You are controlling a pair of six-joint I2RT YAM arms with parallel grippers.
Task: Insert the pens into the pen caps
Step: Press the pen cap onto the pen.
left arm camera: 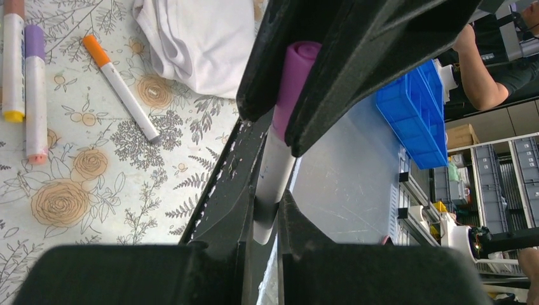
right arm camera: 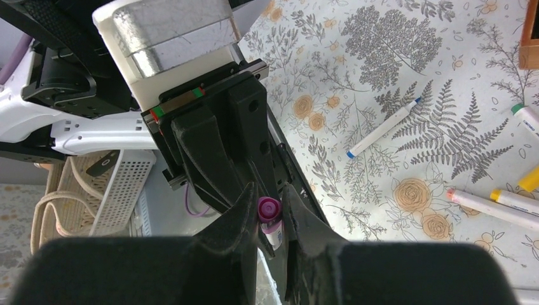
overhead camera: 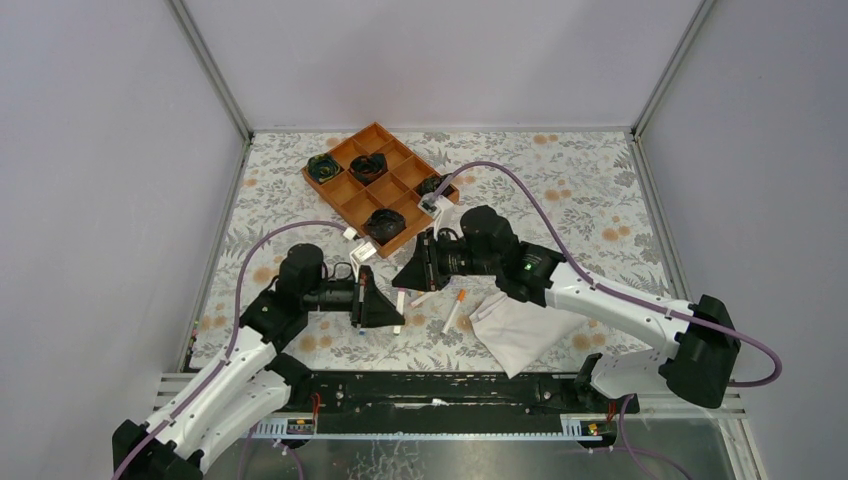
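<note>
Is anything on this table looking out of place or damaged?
Nothing looks damaged or spilled. Only the thin white-barrelled pens lie scattered at different angles on the floral table cover, beside a crumpled white cloth.

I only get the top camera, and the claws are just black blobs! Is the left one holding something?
Observer: Yes. The left wrist view shows the left gripper clamped on a white pen.
Operator: What about the right one?
Observer: Its own camera shows the right gripper pinching a purple cap.
Operator: Do the pen and cap meet?
Observer: In the left wrist view the purple cap sits at the pen's far end, in line with the barrel. I cannot tell how far on it is.
</note>
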